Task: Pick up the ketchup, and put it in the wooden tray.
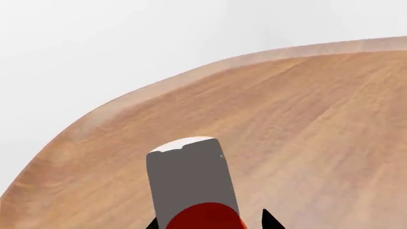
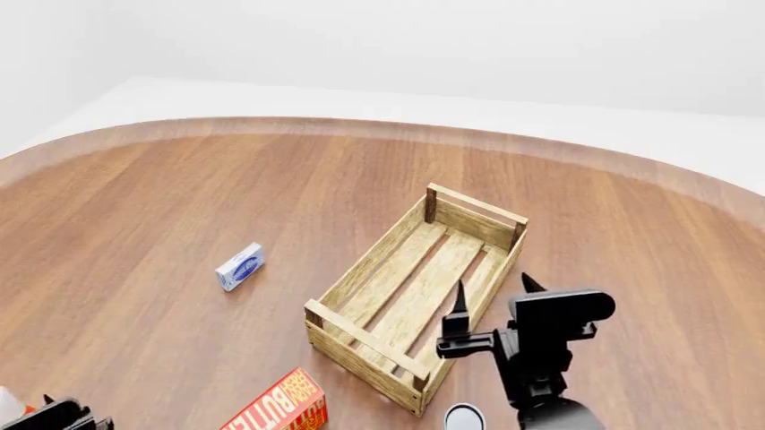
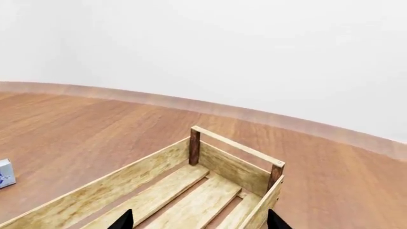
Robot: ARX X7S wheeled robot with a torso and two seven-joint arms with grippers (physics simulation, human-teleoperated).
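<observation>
Your left gripper [image 1: 210, 222] grips the ketchup [image 1: 190, 186], long axis away from the camera: gray-looking cap end, red body. Your right gripper [image 2: 490, 300] hangs open, empty.

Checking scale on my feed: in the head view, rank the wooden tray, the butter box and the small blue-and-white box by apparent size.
1. wooden tray, clearly largest.
2. butter box, though the frame edge cuts it off and it sits nearer the camera, so its rank is unsure.
3. blue-and-white box, smallest.
</observation>
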